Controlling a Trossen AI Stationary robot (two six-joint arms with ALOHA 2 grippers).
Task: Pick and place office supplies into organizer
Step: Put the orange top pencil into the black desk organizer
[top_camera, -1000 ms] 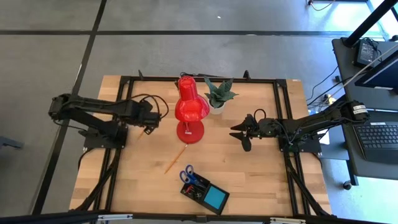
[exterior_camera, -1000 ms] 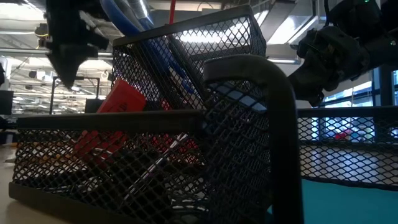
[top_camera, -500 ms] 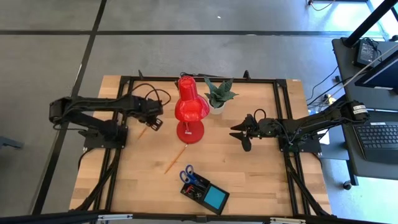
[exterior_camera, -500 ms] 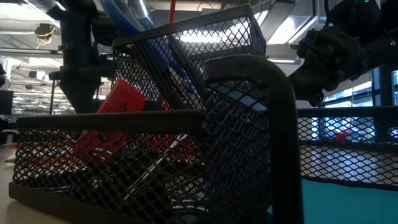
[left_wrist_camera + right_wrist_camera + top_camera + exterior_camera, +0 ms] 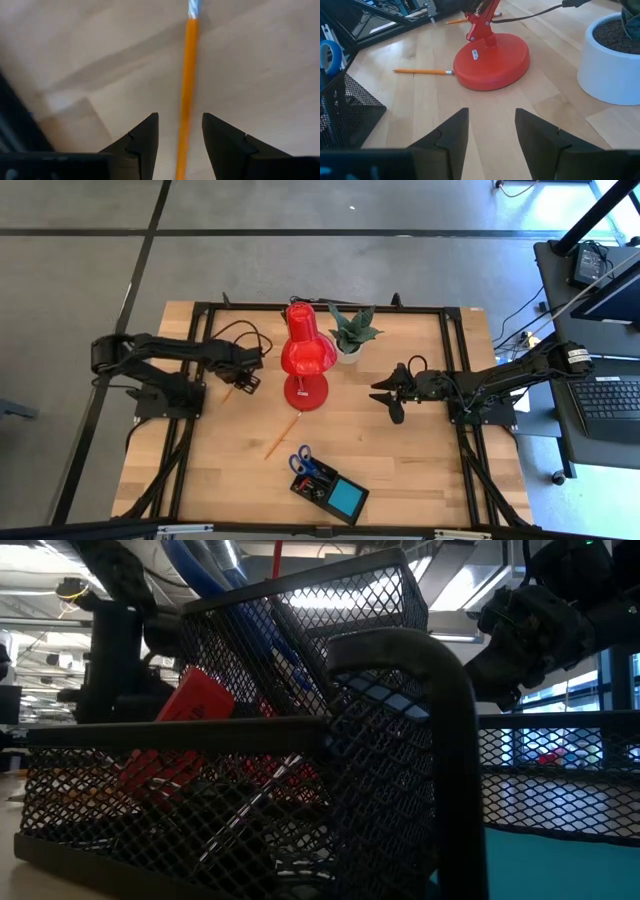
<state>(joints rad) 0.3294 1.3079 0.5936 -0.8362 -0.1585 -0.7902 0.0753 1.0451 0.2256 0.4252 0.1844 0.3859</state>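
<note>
An orange pencil (image 5: 186, 95) lies flat on the wooden table, left of the red lamp (image 5: 305, 355). My left gripper (image 5: 180, 132) points down over the pencil, open, one finger on each side of it and no contact showing. In the high view that gripper (image 5: 244, 382) stands over the same pencil (image 5: 228, 392). A second pencil (image 5: 283, 435) lies in front of the lamp base. The black mesh organizer (image 5: 312, 488) sits near the front edge with the blue-handled scissors (image 5: 301, 459) and blue note pad (image 5: 348, 500) in it. My right gripper (image 5: 490, 132) waits open to the right of the lamp.
The lamp's round red base (image 5: 490, 60) and a potted plant in a white pot (image 5: 612, 60) stand mid-table at the back. A red block (image 5: 195, 700) shows inside the organizer's mesh (image 5: 300, 790). Bare wood lies between the lamp and the organizer.
My left gripper has come down toward the table beside the lamp, ending low over the pencil, while its arm has swung a little toward the lamp. The pencils, organizer and right arm have stayed where they were.
</note>
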